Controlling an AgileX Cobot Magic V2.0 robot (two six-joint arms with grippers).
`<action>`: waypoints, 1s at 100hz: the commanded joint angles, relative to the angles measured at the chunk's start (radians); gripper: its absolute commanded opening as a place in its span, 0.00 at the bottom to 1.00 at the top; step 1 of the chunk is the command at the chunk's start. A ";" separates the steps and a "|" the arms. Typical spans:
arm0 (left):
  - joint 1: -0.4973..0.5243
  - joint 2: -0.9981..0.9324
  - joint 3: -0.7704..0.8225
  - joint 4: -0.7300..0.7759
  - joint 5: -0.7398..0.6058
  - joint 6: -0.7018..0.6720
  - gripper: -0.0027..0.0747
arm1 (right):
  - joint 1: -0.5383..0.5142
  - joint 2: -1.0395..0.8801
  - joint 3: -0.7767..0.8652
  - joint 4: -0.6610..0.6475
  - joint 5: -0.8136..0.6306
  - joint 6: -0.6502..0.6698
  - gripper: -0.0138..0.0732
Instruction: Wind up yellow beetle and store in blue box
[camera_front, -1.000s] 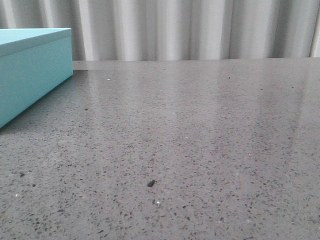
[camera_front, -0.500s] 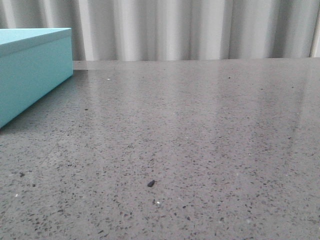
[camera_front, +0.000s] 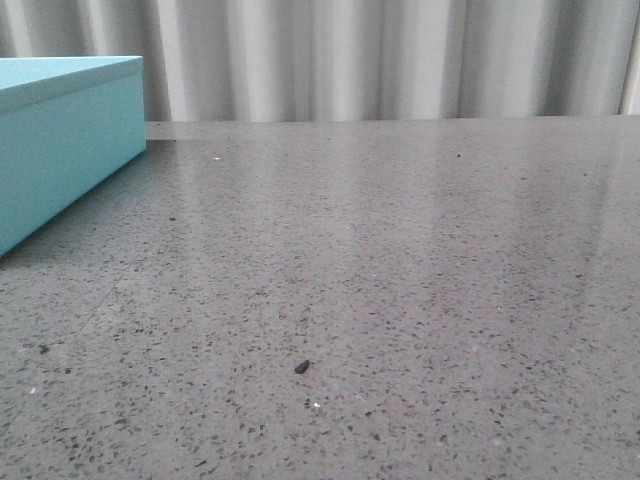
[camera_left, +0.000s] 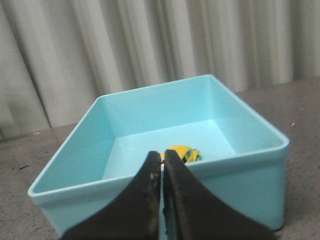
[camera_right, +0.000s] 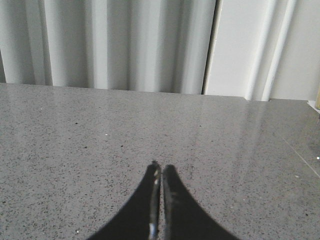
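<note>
In the left wrist view the blue box (camera_left: 250, 182) stands open on the grey table, with no lid on it. The yellow beetle (camera_left: 184, 154) lies inside on the box floor, partly hidden behind the near wall and my fingertips. My left gripper (camera_left: 162, 155) is shut and empty, just outside the near wall of the box. My right gripper (camera_right: 161, 168) is shut and empty over bare table. In the front view a turquoise box (camera_front: 60, 150) shows at the far left. Neither gripper appears in the front view.
A grey speckled table (camera_front: 400, 260) runs back to a pale pleated curtain (camera_front: 350, 60). A small dark speck (camera_front: 301, 367) lies on the table near the front. The table's right edge shows in the right wrist view (camera_right: 312, 107).
</note>
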 joint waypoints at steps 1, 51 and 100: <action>0.000 0.011 0.007 0.069 -0.134 -0.060 0.01 | -0.001 0.013 -0.026 -0.022 -0.071 -0.010 0.11; 0.000 -0.067 0.227 0.334 -0.222 -0.534 0.01 | -0.001 0.013 -0.026 -0.022 -0.071 -0.010 0.11; -0.024 -0.077 0.242 0.354 0.026 -0.558 0.01 | -0.001 0.013 -0.026 -0.022 -0.071 -0.010 0.11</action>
